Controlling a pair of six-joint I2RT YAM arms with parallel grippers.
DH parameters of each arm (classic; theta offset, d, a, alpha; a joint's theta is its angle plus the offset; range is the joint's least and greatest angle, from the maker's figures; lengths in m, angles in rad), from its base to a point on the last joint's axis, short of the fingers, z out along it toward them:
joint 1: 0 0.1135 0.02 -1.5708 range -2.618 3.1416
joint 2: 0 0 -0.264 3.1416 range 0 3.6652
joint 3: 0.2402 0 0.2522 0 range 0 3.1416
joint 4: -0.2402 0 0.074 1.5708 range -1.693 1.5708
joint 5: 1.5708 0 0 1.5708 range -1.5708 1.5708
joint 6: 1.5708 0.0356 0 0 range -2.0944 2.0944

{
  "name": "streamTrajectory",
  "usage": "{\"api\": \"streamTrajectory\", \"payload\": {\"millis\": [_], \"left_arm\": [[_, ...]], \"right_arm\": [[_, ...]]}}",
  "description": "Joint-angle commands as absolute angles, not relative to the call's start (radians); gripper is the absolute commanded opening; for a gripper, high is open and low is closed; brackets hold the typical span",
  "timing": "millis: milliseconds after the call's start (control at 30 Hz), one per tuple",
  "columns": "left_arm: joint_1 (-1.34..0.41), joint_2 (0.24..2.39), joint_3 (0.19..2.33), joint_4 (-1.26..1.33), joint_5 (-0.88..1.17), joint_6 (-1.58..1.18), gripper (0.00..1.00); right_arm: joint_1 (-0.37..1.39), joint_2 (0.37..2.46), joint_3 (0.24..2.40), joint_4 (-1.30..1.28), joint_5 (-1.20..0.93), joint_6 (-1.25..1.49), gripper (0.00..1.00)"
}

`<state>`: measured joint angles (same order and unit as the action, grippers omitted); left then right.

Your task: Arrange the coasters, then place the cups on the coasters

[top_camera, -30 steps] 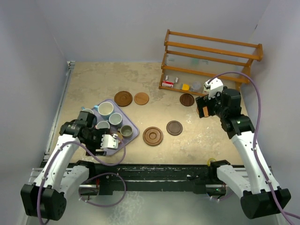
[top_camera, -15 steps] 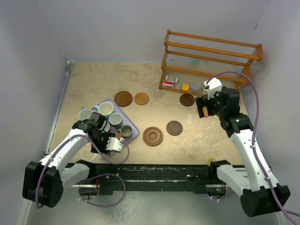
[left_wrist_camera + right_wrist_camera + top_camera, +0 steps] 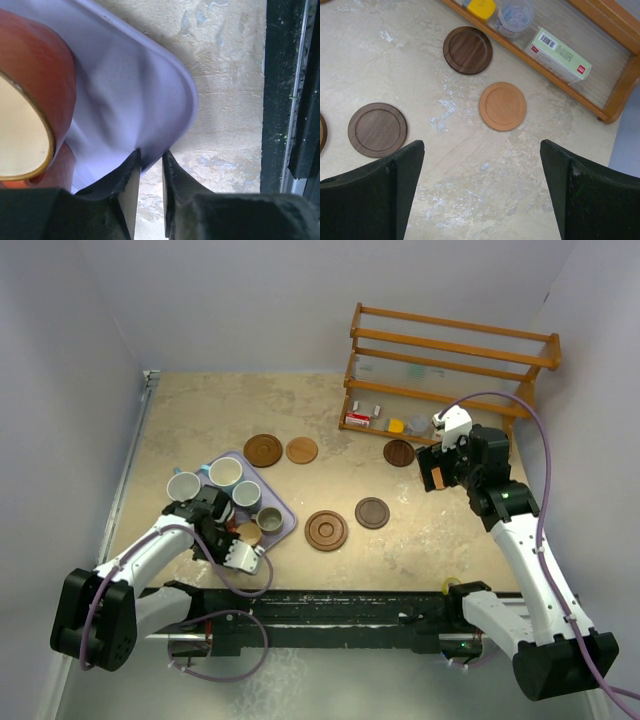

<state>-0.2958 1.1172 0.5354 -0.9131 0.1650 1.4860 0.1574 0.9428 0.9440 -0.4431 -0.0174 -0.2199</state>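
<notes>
1. Left gripper (image 3: 150, 159): the jaws are drawn narrow and clamped on the near rim of the lavender tray (image 3: 150, 85), one finger on each side of the rim. The gripper is low at the near left of the table (image 3: 200, 420).
2. Copper-orange cup (image 3: 30, 90): it is on the tray, close to the pinched rim, and its cream interior shows in the left wrist view.
3. Right gripper (image 3: 481, 147): the jaws are spread wide with nothing between them. It is held above the table, in front of the wooden rack (image 3: 450, 370).
4. Coasters, top view: all lie flat on the bare table, and no cup stands on any of them.
   - A brown coaster (image 3: 263, 450) and a light coaster (image 3: 302, 450) lie side by side, just beyond the tray.
   - A grooved coaster (image 3: 326, 530) and a dark coaster (image 3: 372, 513) lie near each other, right of the tray.
   - A second dark coaster (image 3: 399, 453) lies just in front of the rack.
5. Orange-tan coaster (image 3: 502, 106): it shows whole in the right wrist view only, near the rack's bottom rail, below the right gripper.
6. Other cups, top view:
   - A light-blue cup (image 3: 225, 473), a grey-green cup (image 3: 247, 493) and a darker cup (image 3: 269, 519) stand on the tray.
   - A white-rimmed cup (image 3: 183, 485) stands at the tray's left edge. Whether it is on the tray cannot be told.
</notes>
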Motion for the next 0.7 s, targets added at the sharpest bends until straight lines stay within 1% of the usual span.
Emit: {"api": "streamTrajectory", "payload": {"millis": [0,67,200,333,467,667], "left_arm": [[-0.3,1.136,0.5,-0.87,0.087,1.592,0.15],[-0.298,1.14,0.497,-0.853,0.054,1.621,0.1],[-0.288,1.157,0.496,-0.81,0.008,1.685,0.07],[-0.227,1.202,0.507,-0.766,-0.029,1.778,0.06],[-0.11,1.268,0.547,-0.735,-0.031,1.88,0.06],[-0.032,1.368,0.611,-0.698,-0.01,1.9,0.05]], "right_arm": [[0.162,0.943,0.956,-0.431,-0.018,-0.231,1.0],[0.163,0.946,0.956,-0.432,-0.02,-0.23,1.0],[0.163,0.952,0.959,-0.435,-0.021,-0.232,1.0],[0.163,0.955,0.958,-0.437,-0.021,-0.232,1.0],[0.163,0.966,0.96,-0.439,-0.024,-0.235,1.0],[0.163,0.99,0.968,-0.442,-0.022,-0.238,1.0]]}}
